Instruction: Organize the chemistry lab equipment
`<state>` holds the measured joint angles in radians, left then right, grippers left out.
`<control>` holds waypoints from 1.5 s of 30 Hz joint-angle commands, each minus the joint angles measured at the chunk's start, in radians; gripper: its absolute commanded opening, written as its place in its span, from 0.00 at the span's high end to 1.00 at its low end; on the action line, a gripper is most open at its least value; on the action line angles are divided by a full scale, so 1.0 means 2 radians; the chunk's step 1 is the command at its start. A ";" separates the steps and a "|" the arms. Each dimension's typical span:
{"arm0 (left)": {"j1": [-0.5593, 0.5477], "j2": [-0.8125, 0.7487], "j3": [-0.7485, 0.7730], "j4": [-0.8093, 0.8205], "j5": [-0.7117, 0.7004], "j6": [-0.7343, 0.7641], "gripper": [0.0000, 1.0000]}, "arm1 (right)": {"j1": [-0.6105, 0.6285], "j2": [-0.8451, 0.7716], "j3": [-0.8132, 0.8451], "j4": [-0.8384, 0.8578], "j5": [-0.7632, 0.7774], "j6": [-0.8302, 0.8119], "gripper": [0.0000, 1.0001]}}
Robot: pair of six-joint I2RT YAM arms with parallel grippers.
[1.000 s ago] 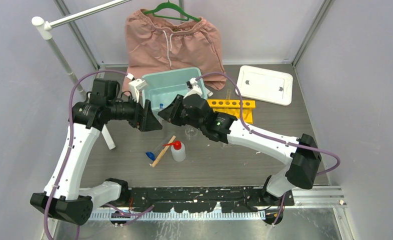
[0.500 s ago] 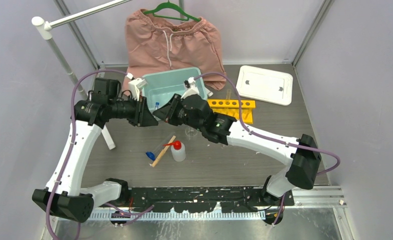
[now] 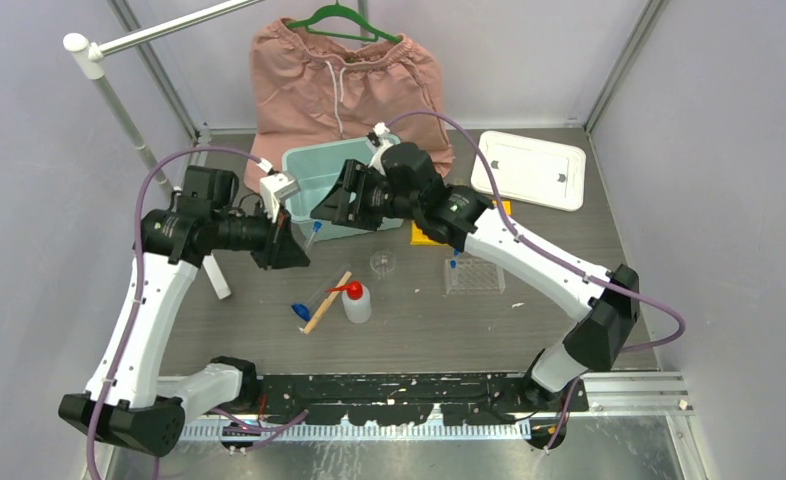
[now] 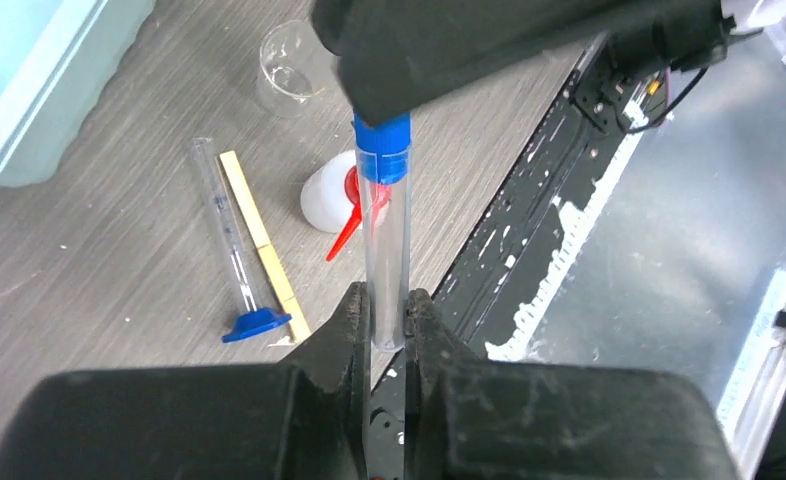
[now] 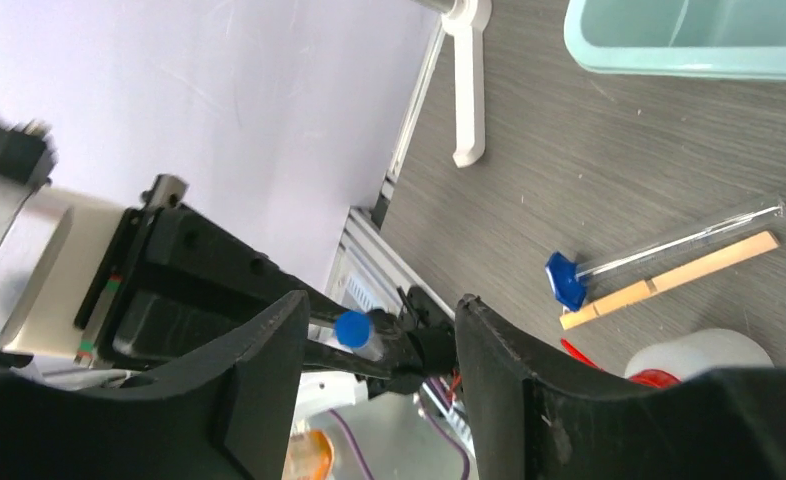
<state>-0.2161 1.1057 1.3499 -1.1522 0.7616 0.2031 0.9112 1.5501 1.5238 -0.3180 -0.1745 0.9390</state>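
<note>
My left gripper (image 4: 387, 310) (image 3: 302, 250) is shut on the lower end of a clear blue-capped tube (image 4: 384, 240) (image 3: 313, 234), holding it above the table. My right gripper (image 5: 379, 325) (image 3: 321, 212) is open; its fingers stand either side of the tube's blue cap (image 5: 352, 327) without touching it. On the table below lie a clear measuring cylinder with a blue foot (image 4: 231, 235), a wooden stick (image 3: 327, 302), a white red-nozzled squeeze bottle (image 3: 356, 302) and a tiny clear beaker (image 3: 383, 262). A clear rack (image 3: 467, 275) holds one tube. The right arm covers most of the yellow rack (image 3: 421, 236).
A teal bin (image 3: 314, 170) sits behind the two grippers, its white lid (image 3: 529, 168) at the back right. Pink shorts (image 3: 344, 85) hang on a green hanger at the back. A white stand's foot (image 3: 216, 275) rests left of the lying cylinder.
The left gripper shut on the tube that the right gripper held. The right gripper opened and drew back toward the bin, uncovering the clear rack.
</note>
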 commanded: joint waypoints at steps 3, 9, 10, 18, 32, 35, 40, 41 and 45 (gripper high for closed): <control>-0.008 -0.043 0.000 -0.027 0.002 0.090 1.00 | -0.014 0.029 0.070 -0.093 -0.173 -0.054 0.39; -0.011 -0.043 -0.003 -0.026 0.002 0.090 1.00 | -0.013 0.048 0.096 -0.103 -0.186 -0.056 0.40; -0.011 -0.043 -0.003 -0.026 0.001 0.089 1.00 | -0.014 0.050 0.098 -0.100 -0.189 -0.053 0.42; -0.015 -0.041 -0.002 -0.025 -0.002 0.089 1.00 | -0.012 0.062 0.105 -0.084 -0.204 -0.039 0.55; -0.017 -0.042 -0.005 -0.025 -0.022 0.100 0.99 | -0.007 0.070 0.119 -0.098 -0.211 -0.046 0.92; -0.017 -0.042 -0.009 -0.015 -0.035 0.092 0.64 | -0.007 0.067 0.123 -0.115 -0.209 -0.057 0.99; -0.017 -0.045 -0.015 0.004 -0.057 0.065 0.00 | -0.031 0.052 0.122 -0.188 -0.178 -0.100 0.99; -0.017 -0.046 -0.015 0.006 -0.059 0.062 0.00 | -0.041 0.045 0.118 -0.206 -0.162 -0.112 0.99; -0.017 -0.048 -0.016 0.003 -0.064 0.057 0.00 | -0.089 -0.002 0.098 -0.295 -0.026 -0.177 0.99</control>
<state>-0.2493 1.0313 1.3174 -1.1908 0.6514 0.3416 0.8253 1.6917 1.7226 -0.7223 -0.4805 0.7307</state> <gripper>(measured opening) 0.995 0.242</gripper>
